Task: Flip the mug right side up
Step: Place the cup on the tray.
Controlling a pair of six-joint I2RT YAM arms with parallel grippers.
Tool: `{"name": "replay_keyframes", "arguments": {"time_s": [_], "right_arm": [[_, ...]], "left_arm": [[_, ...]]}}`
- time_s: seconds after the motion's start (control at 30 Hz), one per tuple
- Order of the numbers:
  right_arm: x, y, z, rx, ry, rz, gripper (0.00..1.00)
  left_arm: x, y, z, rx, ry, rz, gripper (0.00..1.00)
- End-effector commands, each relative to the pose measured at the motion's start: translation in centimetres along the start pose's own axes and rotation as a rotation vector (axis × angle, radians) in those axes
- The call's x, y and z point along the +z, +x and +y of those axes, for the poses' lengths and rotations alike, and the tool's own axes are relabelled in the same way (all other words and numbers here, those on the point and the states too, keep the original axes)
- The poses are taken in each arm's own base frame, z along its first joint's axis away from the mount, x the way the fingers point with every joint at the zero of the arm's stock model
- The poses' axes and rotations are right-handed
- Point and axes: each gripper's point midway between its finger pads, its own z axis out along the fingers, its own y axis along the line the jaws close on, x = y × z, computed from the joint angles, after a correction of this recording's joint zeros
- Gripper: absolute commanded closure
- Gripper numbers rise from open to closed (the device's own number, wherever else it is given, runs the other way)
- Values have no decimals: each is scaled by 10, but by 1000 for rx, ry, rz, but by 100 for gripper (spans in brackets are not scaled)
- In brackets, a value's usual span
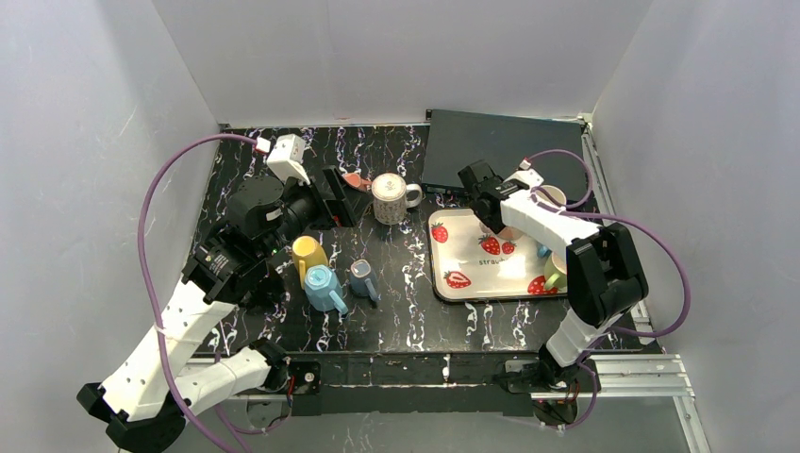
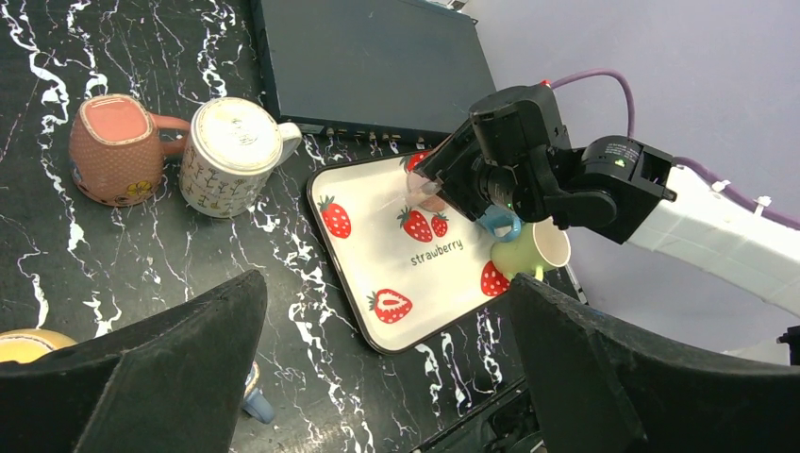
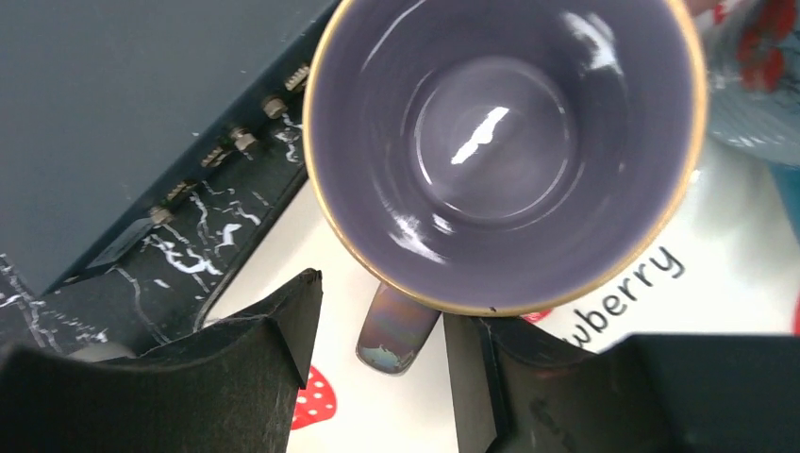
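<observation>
1. The mug [image 3: 500, 142] sits mouth up on the far middle part of the strawberry tray [image 1: 462, 255], at the right of the desk [image 1: 396, 321]. Its inside is purple-grey and its rim is gold.
2. The right gripper [image 3: 387, 307] hangs right over the mug. Its jaws are spread, with the mug's handle [image 3: 396, 330] between them. The left one stands clear of the handle; the other is just beside it, and I cannot tell whether it touches.
3. The left gripper [image 2: 387, 283] is raised over the left half of the desk, its jaws spread wide with nothing between them.
4. A green cup [image 2: 538, 247] stands mouth up at the right edge of the tray, a small blue cup [image 2: 500, 222] just beside it.
5. A dark flat box [image 1: 500, 142] lies just beyond the tray, at the far edge of the desk.
6. Left of the tray a white patterned cup [image 2: 231, 151] stands bottom up, and its side meets the handle of a pink cup [image 2: 113, 146] standing mouth up.
7. Nearer, on the left, a yellow cup [image 1: 307, 253], a light blue cup [image 1: 324, 286] and a smaller grey-blue cup [image 1: 363, 276] are grouped close together.
</observation>
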Motion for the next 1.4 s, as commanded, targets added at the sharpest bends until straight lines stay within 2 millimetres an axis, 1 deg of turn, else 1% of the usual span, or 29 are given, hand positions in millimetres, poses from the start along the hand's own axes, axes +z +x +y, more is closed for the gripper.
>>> {"name": "replay_keyframes", "arguments": {"time_s": [0.0, 0.1, 0.27, 0.47, 0.6, 0.7, 0.83, 0.93, 1.07, 1.13, 1.17, 1.23, 1.3, 1.37], "right_arm": [[0, -15, 26, 67, -119, 19, 42], [9, -8, 31, 96, -163, 76, 42], [12, -9, 39, 120, -184, 83, 40], [9, -7, 47, 132, -210, 103, 33], [5, -6, 48, 138, -224, 121, 29], [-2, -8, 45, 144, -236, 127, 25], [-13, -9, 40, 134, -260, 141, 21], [-19, -11, 29, 109, -251, 132, 18], [-22, -16, 9, 59, -222, 94, 17], [-26, -19, -1, 34, -209, 74, 20], [-27, -20, -6, 19, -208, 69, 23], [-31, -22, -13, -11, -216, 52, 32], [-38, -28, -15, -55, -248, 32, 41], [-45, -34, -18, -103, -252, 18, 46]], "left_arm": [[-3, -5, 2, 5, -17, -16, 3], [-1, -2, 8, 6, -44, -8, 3], [-1, 4, 13, 7, -62, 8, 3], [-3, 6, 15, 8, -71, 11, 3], [-2, 6, 15, 8, -71, 14, 3], [-2, 7, 16, 8, -73, 17, 3], [-1, 10, 17, 5, -77, 23, 3], [-1, 11, 18, 0, -78, 23, 3], [1, 14, 19, -5, -79, 31, 3], [1, 15, 19, -7, -77, 33, 3], [1, 15, 19, -6, -79, 33, 3], [1, 16, 20, -4, -84, 35, 3], [0, 16, 21, -4, -87, 33, 3], [1, 17, 22, -4, -91, 36, 3]]}}
